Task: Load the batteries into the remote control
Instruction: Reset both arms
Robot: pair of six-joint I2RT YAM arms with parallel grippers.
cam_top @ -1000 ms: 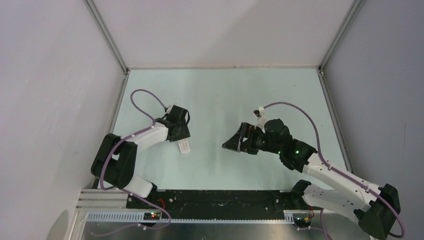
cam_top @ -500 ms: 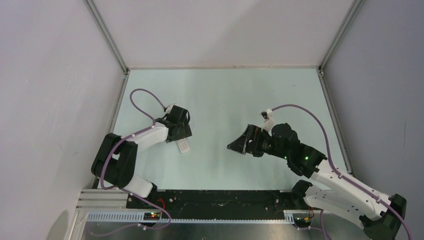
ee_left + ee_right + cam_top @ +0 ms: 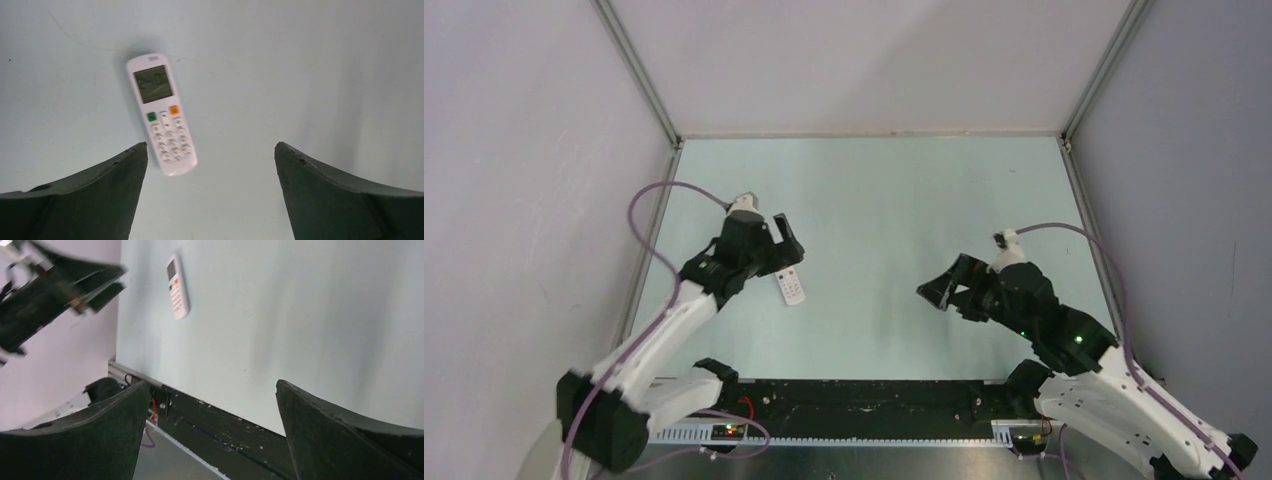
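left gripper [image 3: 789, 240] is wide open with nothing in it, moving well above the remote control [image 3: 791, 288]. from the left wrist cam the remote [image 3: 161, 114] sits a bit left of the gap between the two fingers and isn't touching either one. right gripper [image 3: 944, 285] is spread wide too, empty, over the right half of the tabletop [image 3: 874, 190], well apart from everything.

the remote lies flat and face up in the left half of the tabletop, a little closer to the near edge than the far one. its display end points roughly at the far edge. green and orange buttons are visible, and the display shows dark segments that look like digits, but it's too blurry for me to read them. i can't find the batteries in any view, not on the table and not in a jaw.

my guess: if the screen really is live, the cells are already in and this is the let-go-and-leave part. doing that well is mostly about not messing it up:
- pull the left arm straight up before swinging away, so a fingertip doesn't clip the remote and skate it across the smooth surface
- keep the jaws wide until they're clear
- right arm just needs to keep out of that side

if the screen isn't live, the remote needs flipping to get at the back. i'd re-centre the fingers over its long sides first, since it's off to one side now.
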